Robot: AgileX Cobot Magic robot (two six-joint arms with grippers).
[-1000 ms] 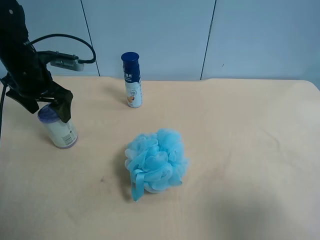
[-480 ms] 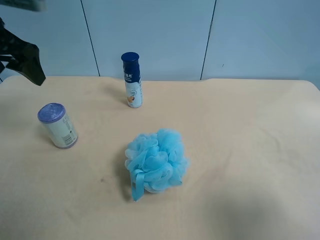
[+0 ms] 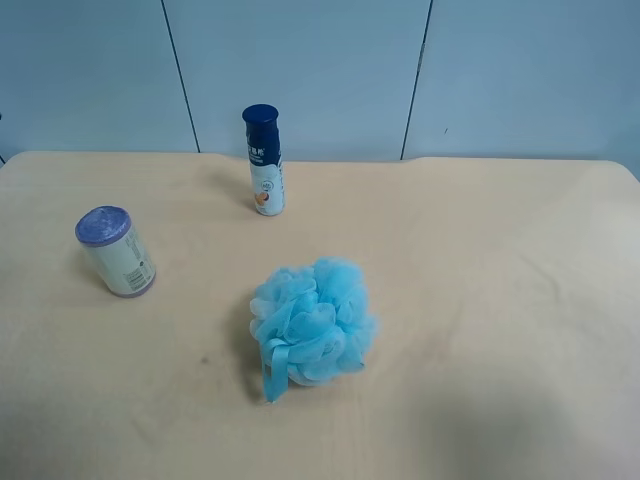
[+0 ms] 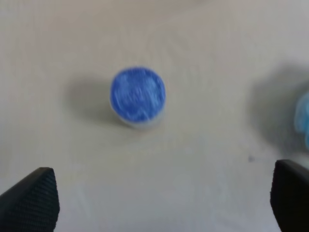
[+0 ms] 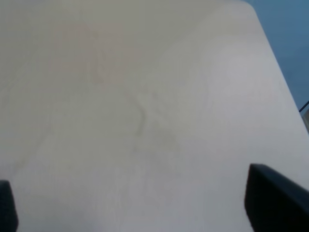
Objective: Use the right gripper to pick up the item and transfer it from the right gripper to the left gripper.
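Observation:
The item [image 3: 115, 250], a short white container with a purple-blue lid, stands alone on the beige table [image 3: 480, 260] at the exterior high view's left. No arm shows in that view. The left wrist view looks straight down on the item's lid [image 4: 138, 95] from well above. My left gripper [image 4: 161, 193] is open and empty, with its fingers [image 4: 34, 195] wide apart. My right gripper [image 5: 140, 203] is open and empty over bare table, and only its fingertips [image 5: 273, 195] show.
A tall slim bottle with a dark-blue cap [image 3: 264, 160] stands at the back of the table. A fluffy light-blue bath sponge [image 3: 312, 320] lies near the middle; its edge shows in the left wrist view [image 4: 303, 118].
The arm at the exterior high view's left, which stood over the item, let go, rose up to the left and left that view. The item stays standing on the table.

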